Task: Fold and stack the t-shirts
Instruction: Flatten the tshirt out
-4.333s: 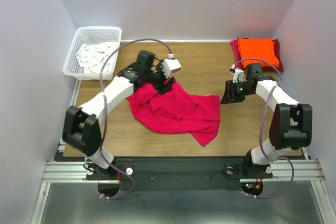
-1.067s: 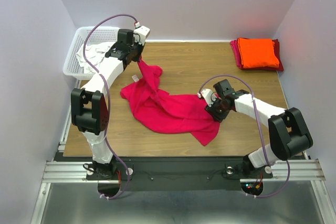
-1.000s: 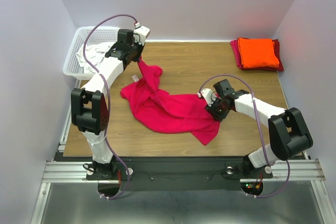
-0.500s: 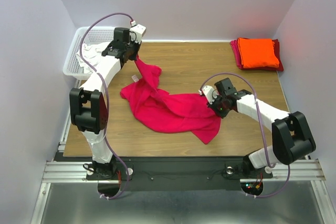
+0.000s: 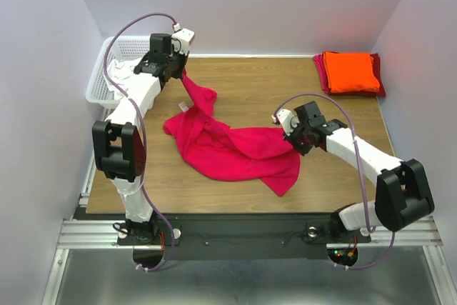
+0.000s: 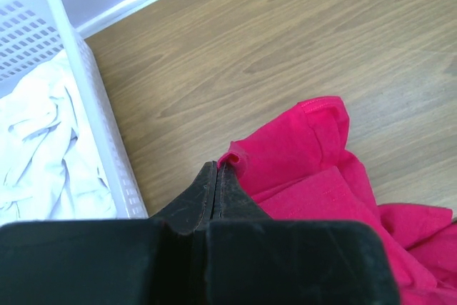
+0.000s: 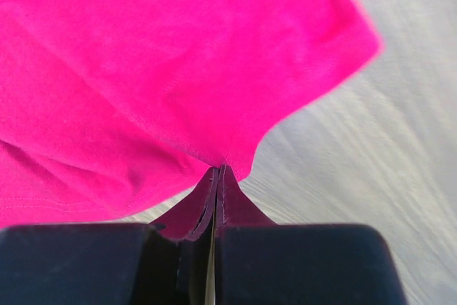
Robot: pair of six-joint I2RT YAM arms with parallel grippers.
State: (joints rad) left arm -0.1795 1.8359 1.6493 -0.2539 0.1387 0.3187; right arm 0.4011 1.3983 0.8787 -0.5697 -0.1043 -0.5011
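Risk: thin pinches. Both closed: left hand (image 6: 216,169) on pinkish-red t-shirt (image 5: 235,151) edge, right hand (image 7: 218,169) on opposite hem. Cloth bunched on counter (image 5: 271,91); may slip free when stretched.

Pale lilac walls (image 5: 250,5) around a wood-grain table (image 5: 264,83), white basket (image 5: 96,85) at far left.

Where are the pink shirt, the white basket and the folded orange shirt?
pink-red t-shirt (image 5: 228,151), top view, its crumpled middle.
white basket (image 5: 98,82), top view, left wall.
folded orange t-shirt (image 5: 350,71), top view, its top face.
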